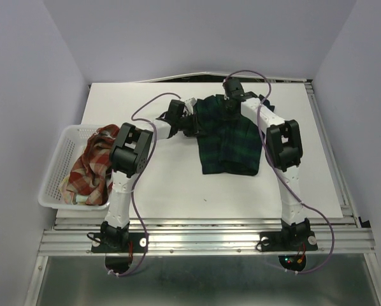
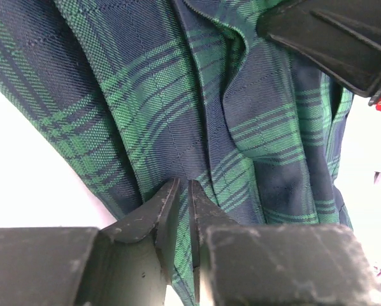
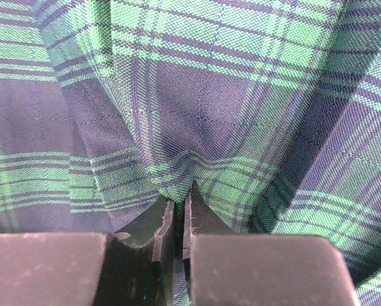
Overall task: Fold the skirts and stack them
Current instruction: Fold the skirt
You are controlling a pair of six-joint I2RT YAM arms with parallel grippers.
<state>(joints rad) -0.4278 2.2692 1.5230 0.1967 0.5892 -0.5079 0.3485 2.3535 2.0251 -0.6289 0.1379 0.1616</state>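
White tabletop [image 1: 171,185]; left tool [image 2: 183,191] is closing on, and right tool [image 3: 181,207] pinches, the green plaid skirt [image 1: 229,143] bunched just ahead.

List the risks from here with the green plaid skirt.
1. The right tool pinches only a small tuck of the green plaid skirt at its very tips. A firm pull might slip the cloth free.
2. The cloth puckers around the right tool's pinch, so the fold may come out creased or uneven.
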